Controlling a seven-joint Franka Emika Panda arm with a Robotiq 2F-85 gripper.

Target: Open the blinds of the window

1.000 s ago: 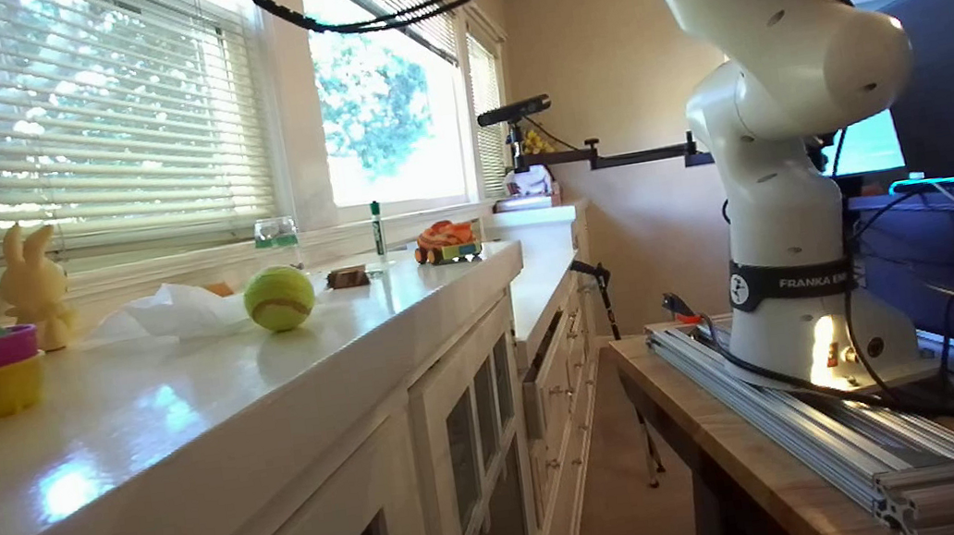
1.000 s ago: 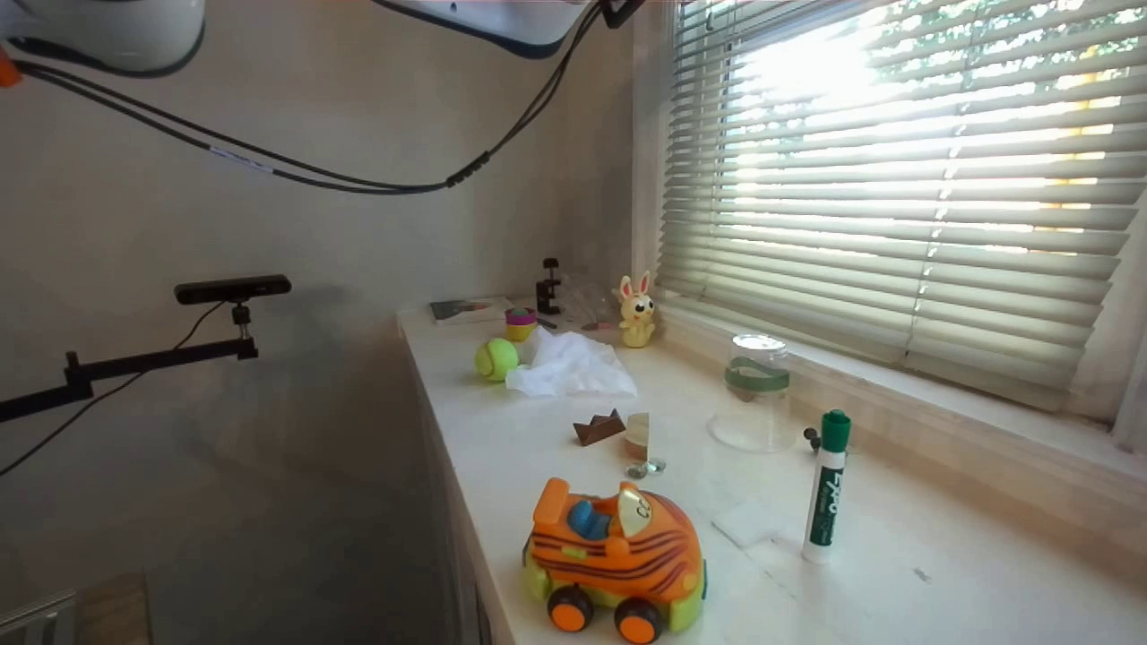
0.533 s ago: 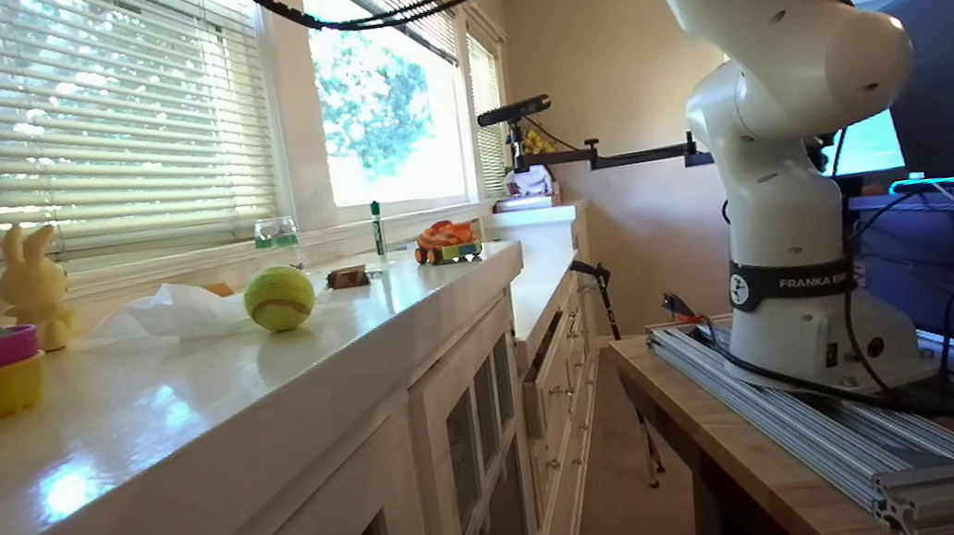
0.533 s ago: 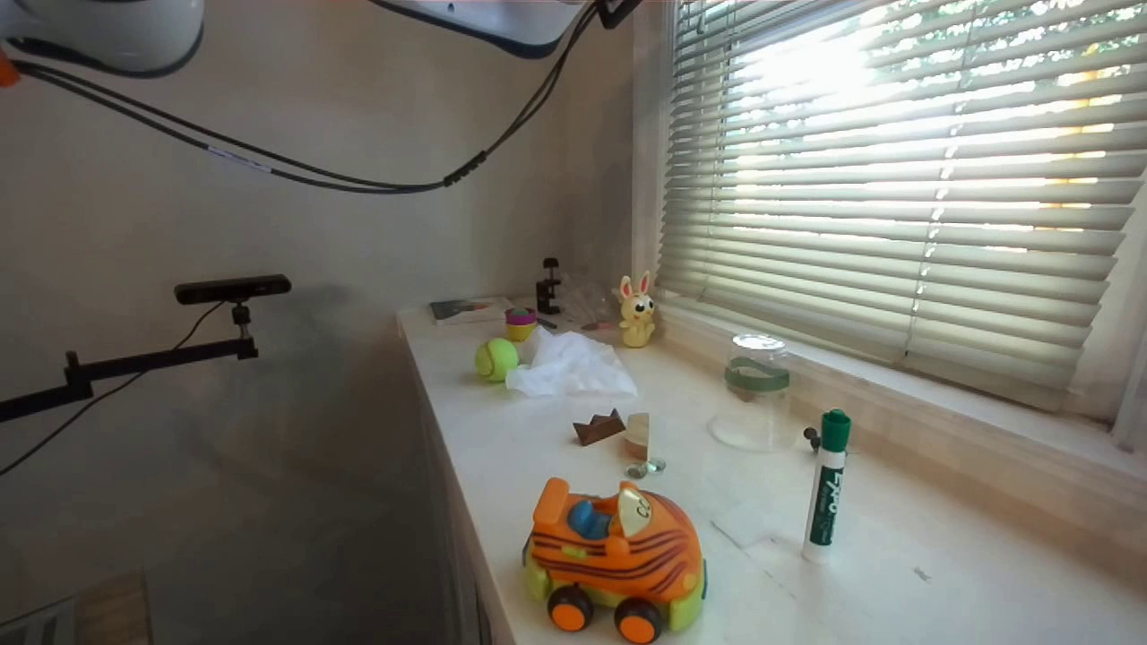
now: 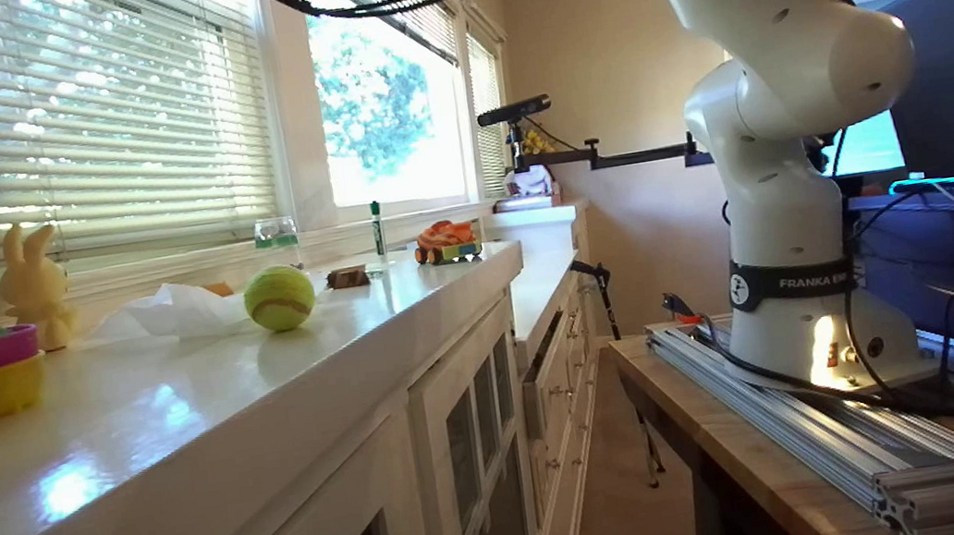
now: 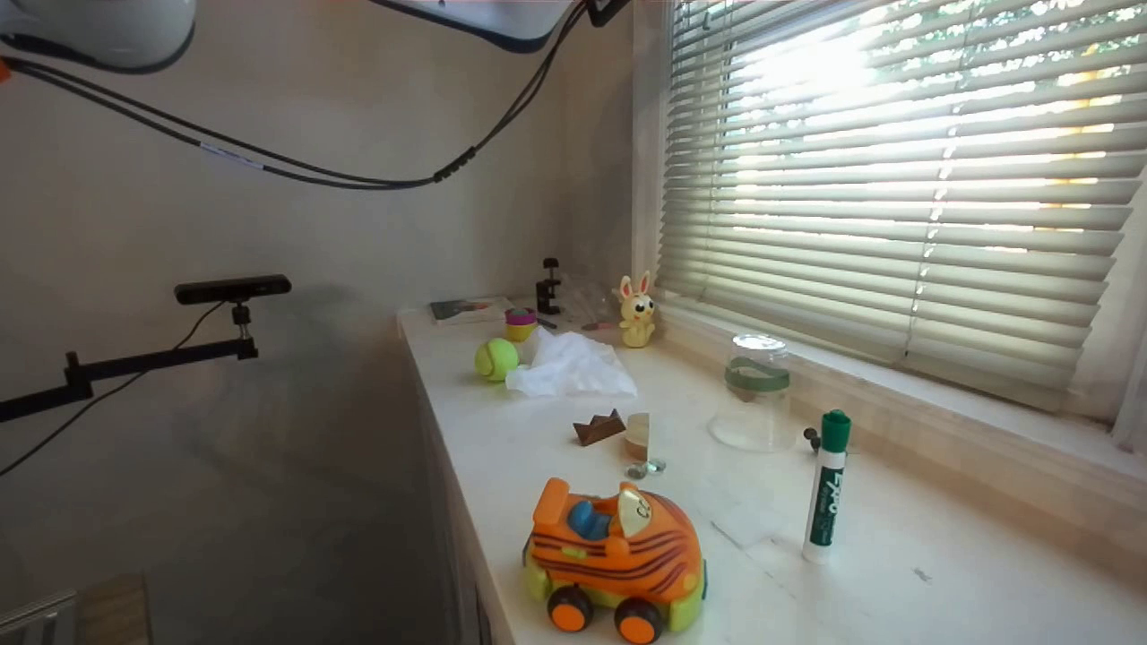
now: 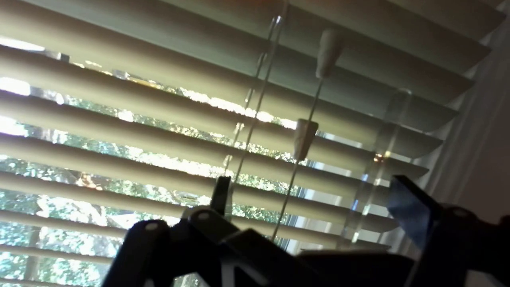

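Cables [image 6: 454, 165] slung from our arm [image 5: 770, 30] have crept a little higher since the earlier frames, and the arm itself has shifted slightly in both exterior views. Our gripper [image 7: 311, 191] shows in the wrist view, its jaws standing wide apart. Between them, as seen from there, hangs a clear wand [image 7: 378, 159], nearer the jaw at the right of that view; we cannot tell whether it touches any part of the gripper. A cord with two pale, tapered tassels [image 7: 305, 139] also runs down there. Behind all this we see the blinds [image 6: 896, 260], lowered over the window [image 5: 85, 70] to just above the sill [image 6: 932, 391], with bright gaps between the slats [image 7: 119, 95] through which green leaves show. Below, on the white counter [image 6: 977, 600], the things we can make out sit where they did: in an exterior view the orange toy car [image 6: 618, 560] stands foremost, the upright green-capped marker [image 6: 826, 488] and a clear container [image 6: 755, 381] nearer the window, a crumpled white sheet [image 6: 573, 365] with the tennis ball [image 6: 496, 359] just beside it, and the yellow bunny [image 6: 637, 312] close to the far end of the blinds.
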